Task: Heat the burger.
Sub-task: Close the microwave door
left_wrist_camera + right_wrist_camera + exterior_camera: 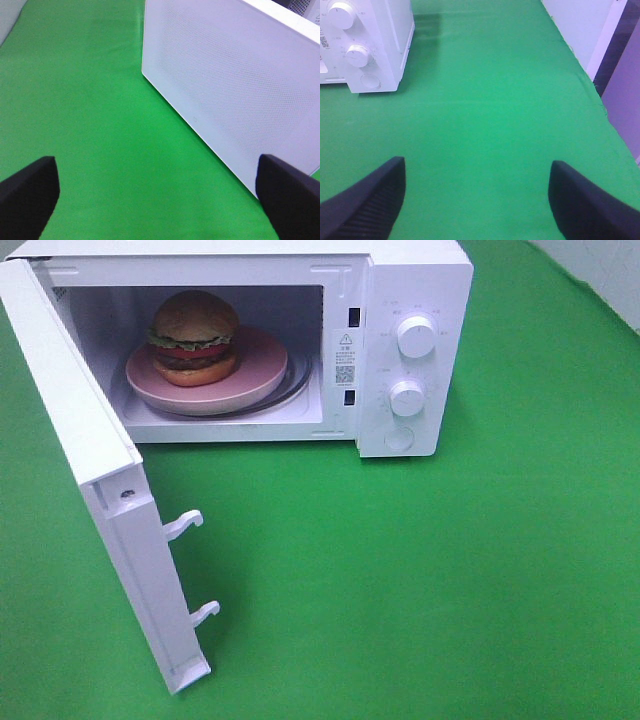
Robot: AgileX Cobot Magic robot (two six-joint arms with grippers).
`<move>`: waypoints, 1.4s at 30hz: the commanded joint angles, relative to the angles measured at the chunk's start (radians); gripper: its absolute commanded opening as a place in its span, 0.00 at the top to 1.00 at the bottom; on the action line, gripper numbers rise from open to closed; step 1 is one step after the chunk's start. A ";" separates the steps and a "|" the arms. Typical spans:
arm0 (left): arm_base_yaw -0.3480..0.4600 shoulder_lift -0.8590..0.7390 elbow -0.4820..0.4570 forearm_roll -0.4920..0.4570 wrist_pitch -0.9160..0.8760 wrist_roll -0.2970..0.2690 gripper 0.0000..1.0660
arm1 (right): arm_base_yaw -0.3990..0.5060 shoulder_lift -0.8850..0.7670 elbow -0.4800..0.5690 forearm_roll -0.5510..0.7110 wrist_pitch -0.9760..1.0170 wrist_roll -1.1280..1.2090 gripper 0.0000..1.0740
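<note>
Exterior high view: the burger (pixel 194 337) sits on a pink plate (pixel 262 375) inside the white microwave (pixel 415 280). Its door (pixel 90 450) stands swung wide open on the left, over the green cloth (pixel 420 580). Two round knobs (pixel 416 336) sit one above the other on the panel right of the chamber. The left gripper (pixel 157 192) has its jaws spread wide and grips nothing, with the door's outer face near it. The right gripper (pixel 477 195) is likewise spread and holding nothing, above the cloth, well apart from the knob panel.
</note>
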 commanded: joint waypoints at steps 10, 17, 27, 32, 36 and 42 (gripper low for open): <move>0.000 -0.011 0.000 -0.001 -0.005 -0.002 0.06 | -0.004 -0.028 0.001 -0.005 -0.002 0.003 0.29; 0.000 -0.011 0.000 -0.001 -0.005 -0.002 0.06 | -0.004 -0.028 0.001 -0.005 -0.002 0.003 0.29; 0.000 -0.011 0.000 -0.001 -0.005 -0.002 0.06 | -0.004 -0.028 0.001 -0.005 -0.002 0.003 0.29; 0.000 -0.011 0.000 -0.001 -0.005 -0.002 0.06 | -0.004 -0.028 0.001 -0.005 -0.002 0.003 0.29; 0.000 -0.011 0.000 -0.001 -0.005 -0.002 0.06 | -0.004 -0.028 0.001 -0.005 -0.002 0.003 0.29; 0.000 -0.006 0.000 -0.001 -0.005 -0.002 0.06 | -0.004 -0.028 0.001 -0.005 -0.002 0.003 0.29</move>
